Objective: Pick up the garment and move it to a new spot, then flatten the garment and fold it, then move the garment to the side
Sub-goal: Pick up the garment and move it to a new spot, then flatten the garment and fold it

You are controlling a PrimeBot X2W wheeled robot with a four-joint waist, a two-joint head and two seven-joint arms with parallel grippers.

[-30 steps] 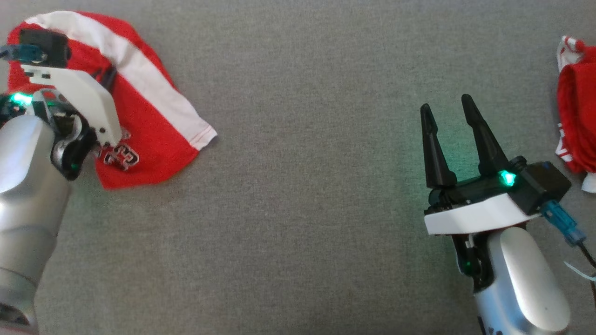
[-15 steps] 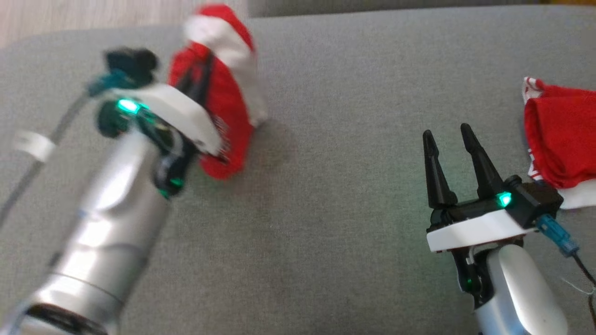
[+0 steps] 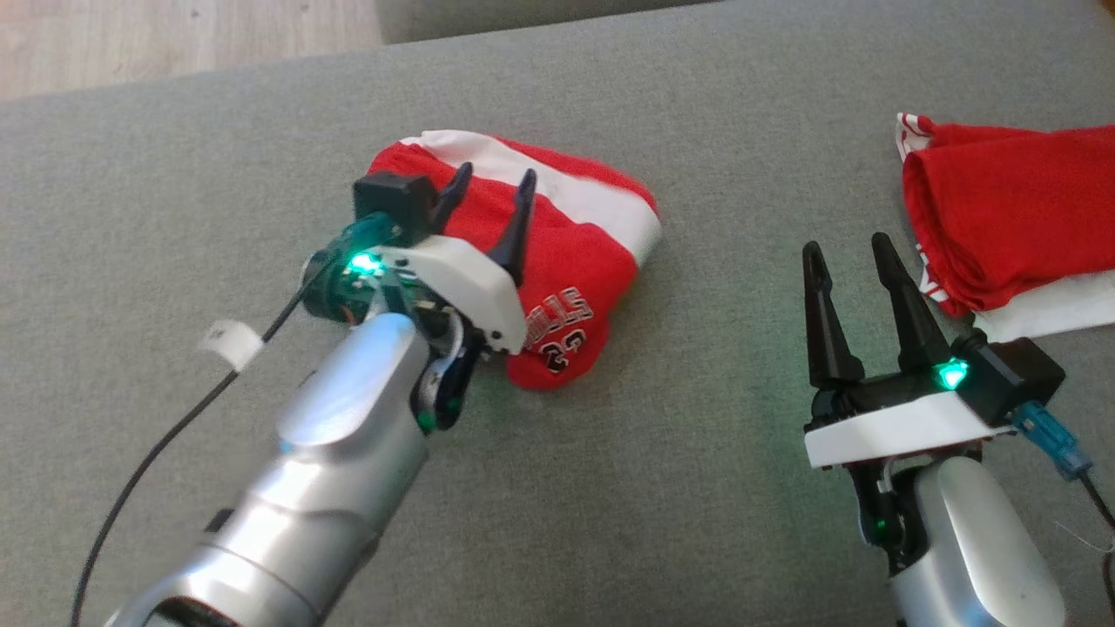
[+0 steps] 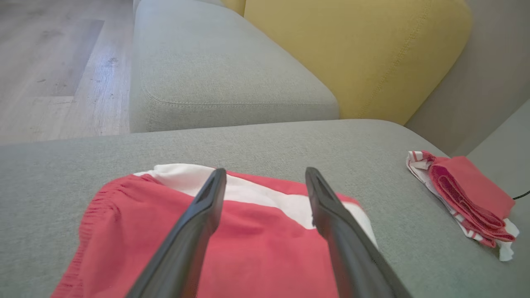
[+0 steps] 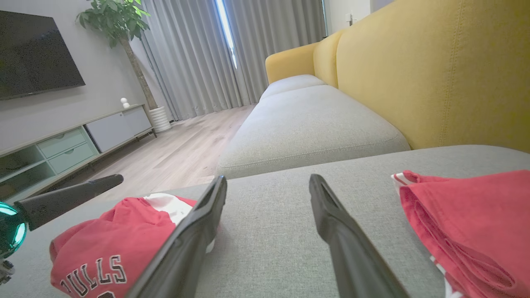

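Grey sofa cushion point(image 3: 610, 488) bears your red Bulls garment point(image 3: 579, 248), probably shorts, beneath wide-spread left fingers point(image 3: 518, 222); right fingers point(image 3: 823, 322) wide too.

The red Bulls shorts point(image 3: 575, 261), with a broad white stripe, a gathered elastic waistband and black-and-white "BULLS 23" lettering at one end, lie loosely rumpled and partly doubled over on the grey sofa cushion point(image 3: 662, 505).
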